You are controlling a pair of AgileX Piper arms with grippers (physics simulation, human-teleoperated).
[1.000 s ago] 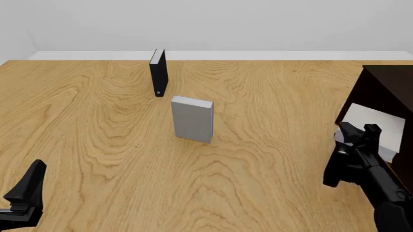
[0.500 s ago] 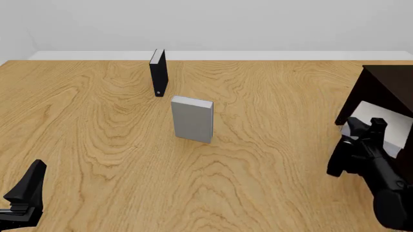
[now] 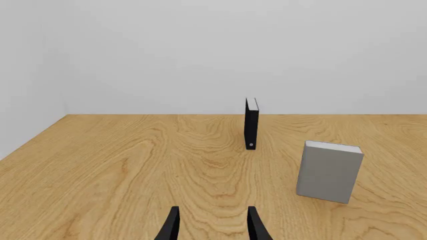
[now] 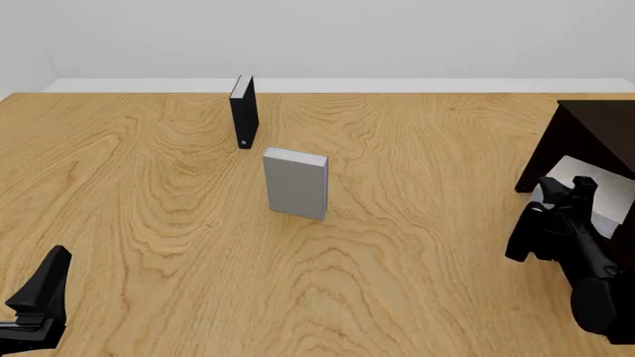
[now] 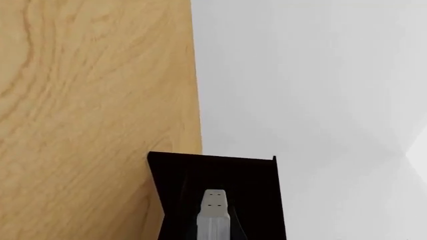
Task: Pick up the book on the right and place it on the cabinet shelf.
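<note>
Right gripper (image 4: 563, 195) pinches the grey book (image 4: 607, 199) and holds it at the open front of the dark cabinet (image 4: 585, 132). Lifting is done; setting it on the shelf and releasing remain. Left gripper (image 3: 212, 227) stays spread.

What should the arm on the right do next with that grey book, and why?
Probably push on toward the cabinet: the right gripper holds the book at the dark opening, its end edge lined up inside, but it does not look set down on the shelf yet.
</note>
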